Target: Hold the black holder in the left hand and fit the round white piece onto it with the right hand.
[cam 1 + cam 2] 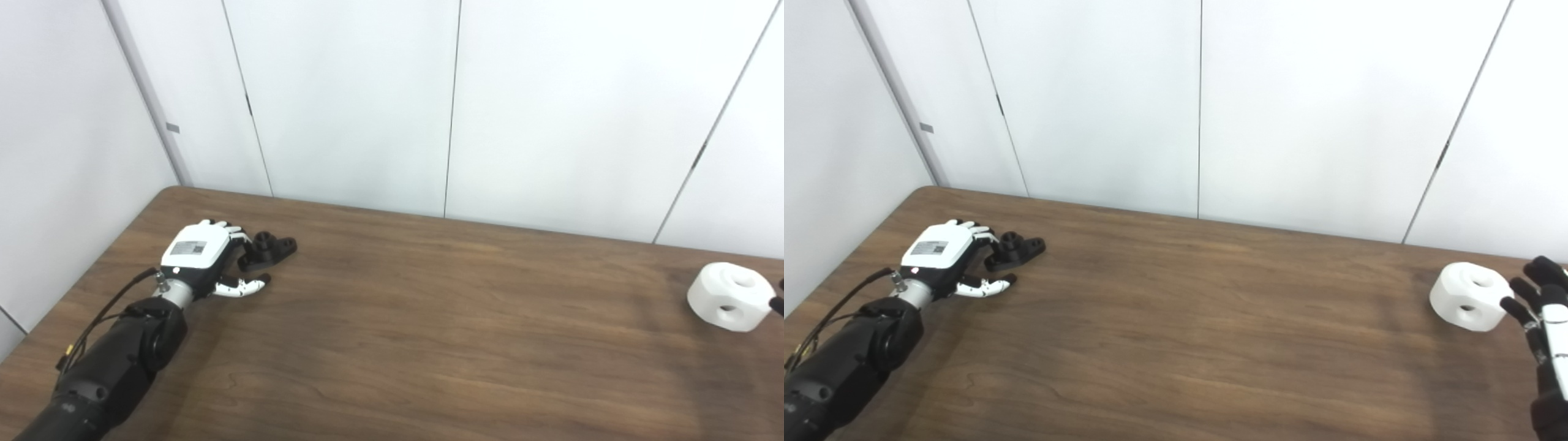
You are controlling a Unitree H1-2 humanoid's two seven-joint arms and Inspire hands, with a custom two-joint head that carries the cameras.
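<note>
The black holder lies on the wooden table at the far left. My left hand is right beside it, fingers spread and reaching its near end, thumb below it; the hand is open and not closed on it. The round white piece, with holes in its top and side, sits at the far right of the table. My right hand is just to its right, fingers apart, fingertips close to the piece, holding nothing. In the left eye view only a fingertip shows at the right edge.
White wall panels stand behind the table's far edge. The table's left edge runs diagonally near my left arm. A broad stretch of bare wood lies between the two objects.
</note>
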